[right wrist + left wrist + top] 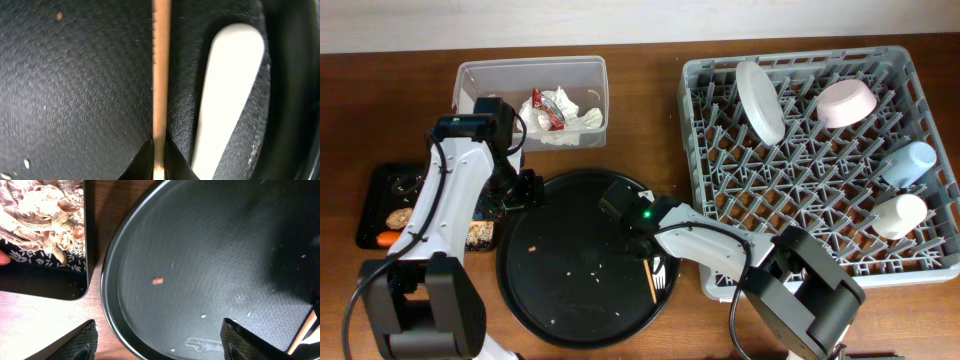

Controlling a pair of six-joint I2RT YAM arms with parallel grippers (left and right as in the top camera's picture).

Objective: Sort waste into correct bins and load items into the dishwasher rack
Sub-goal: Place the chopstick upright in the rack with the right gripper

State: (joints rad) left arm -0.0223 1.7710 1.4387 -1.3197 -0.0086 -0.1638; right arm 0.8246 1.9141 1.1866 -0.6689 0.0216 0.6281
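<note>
While the left jaws gape wide, the right jaws pinch a thin chopstick (pale, straight wood).

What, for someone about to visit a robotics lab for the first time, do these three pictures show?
A robot's left arm and right arm work at a table. One picture looks down from above; two come from wrist cameras. On the table stand a dishwasher rack holding a plate, a bowl, a blue cup and a white cup; a clear tub with paper waste; a small black tray with food scraps; and a round black tray. The right pincer is closed on a wooden chopstick on the round tray, beside a white fork. The left pincer is open above that tray's rim.
</note>
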